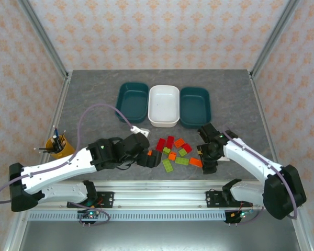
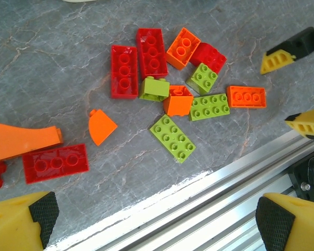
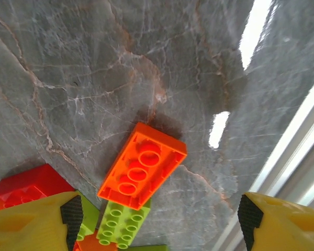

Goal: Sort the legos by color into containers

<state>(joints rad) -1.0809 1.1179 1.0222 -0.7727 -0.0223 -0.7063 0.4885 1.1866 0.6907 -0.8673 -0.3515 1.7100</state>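
Item: long orange plastic studded brick (image 3: pixel 141 166), studs down, flat on grey marbled counter (image 3: pixel 94 63), at right edge of loose pile of red, orange and green bricks (image 1: pixel 174 150).
Bearing: just ahead of right jaws, midway between the black pads (image 3: pixel 72 214).
Long axis: diagonal, askew to the line joining the pads (wrist turn likely before closing).
Neighbour: light green brick (image 3: pixel 123 222) against its near end.
Right jaws: spread wide, empty.
Left jaws: fully spread, empty, at pile's left side.
Nearer arm: right.
Destination: white plastic tub (image 1: pixel 164 104) between two dark teal tubs (image 1: pixel 132 100), far side, all bare.
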